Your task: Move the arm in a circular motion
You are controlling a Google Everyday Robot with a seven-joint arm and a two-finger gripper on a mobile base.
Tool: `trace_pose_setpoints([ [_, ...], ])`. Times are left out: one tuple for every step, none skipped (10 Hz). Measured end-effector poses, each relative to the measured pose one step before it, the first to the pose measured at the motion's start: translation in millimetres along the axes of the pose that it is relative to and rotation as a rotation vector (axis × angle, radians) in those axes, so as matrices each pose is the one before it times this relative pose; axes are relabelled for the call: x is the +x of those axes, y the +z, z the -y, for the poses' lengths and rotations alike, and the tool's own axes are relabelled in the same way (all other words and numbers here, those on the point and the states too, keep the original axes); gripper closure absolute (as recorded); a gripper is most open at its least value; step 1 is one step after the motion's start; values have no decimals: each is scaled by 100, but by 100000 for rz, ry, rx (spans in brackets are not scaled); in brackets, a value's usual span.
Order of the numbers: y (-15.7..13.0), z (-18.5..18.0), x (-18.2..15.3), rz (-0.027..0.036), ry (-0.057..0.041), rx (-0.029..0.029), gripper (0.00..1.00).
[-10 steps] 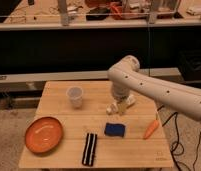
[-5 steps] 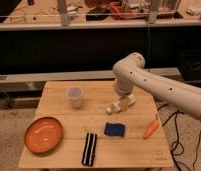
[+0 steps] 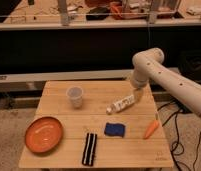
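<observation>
The big white tube-shaped robot arm (image 3: pixel 166 77) bends down over the right side of the light wooden table (image 3: pixel 54 95). Its tan gripper (image 3: pixel 138 95) hangs right by a clear plastic bottle (image 3: pixel 120 104) lying flat. I cannot tell if the jaws are open.

Light wooden table (image 3: pixel 55 99) on speckled floor (image 3: pixel 9 122), dark shelving (image 3: pixel 69 47) behind.

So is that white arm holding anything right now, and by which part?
No, nothing. The tool on the arm hangs at one end of the bottle lying on the table; no grip shows.
</observation>
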Motion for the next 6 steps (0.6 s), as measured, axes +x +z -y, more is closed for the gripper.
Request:
trace_pose_setpoints([
  [14, -1195, 1589, -998, 2821, -923, 20],
  [-146, -1264, 996, -1108, 2646, -414, 20],
  [-457, -2634, 511, -2061, 3041, -230, 20],
  [-613, -2183, -204, -1197, 1420, 11, 20],
  [-675, -1964, -331, -1035, 817, 185, 20],
  [-817, -2322, -580, -1416, 1097, 556, 20],
])
